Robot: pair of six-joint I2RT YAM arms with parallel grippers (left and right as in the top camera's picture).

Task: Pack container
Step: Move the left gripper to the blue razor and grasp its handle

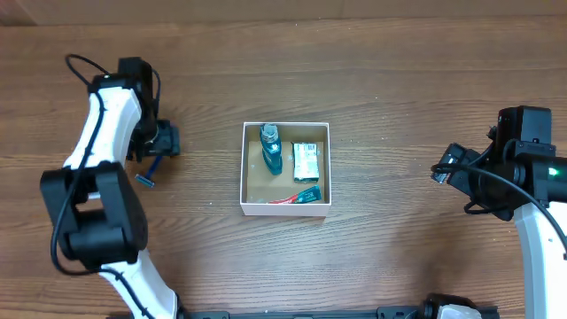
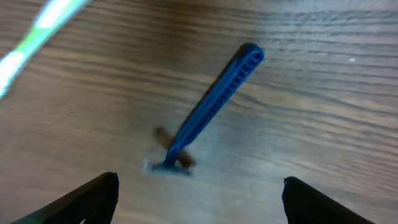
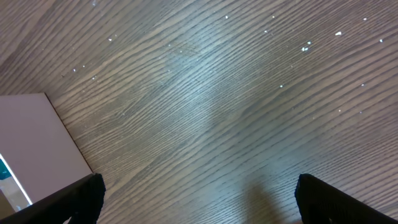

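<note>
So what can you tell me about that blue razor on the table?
The razor is a blue, plastic-looking disposable one with a ribbed handle and a small greyish head. It lies on the wooden table, left of the container, outside it. Only the table touches it; the left end effector hangs open above it.

Blue razor (image 2: 214, 102) flat on wood-grain table (image 1: 381, 80), handle angled up-right. Blurred green-white streak (image 2: 28, 46) top-left. Teal bottle (image 1: 270, 149), green packet (image 1: 306, 161) side by side; red-teal tube (image 1: 297, 198) below them.
</note>
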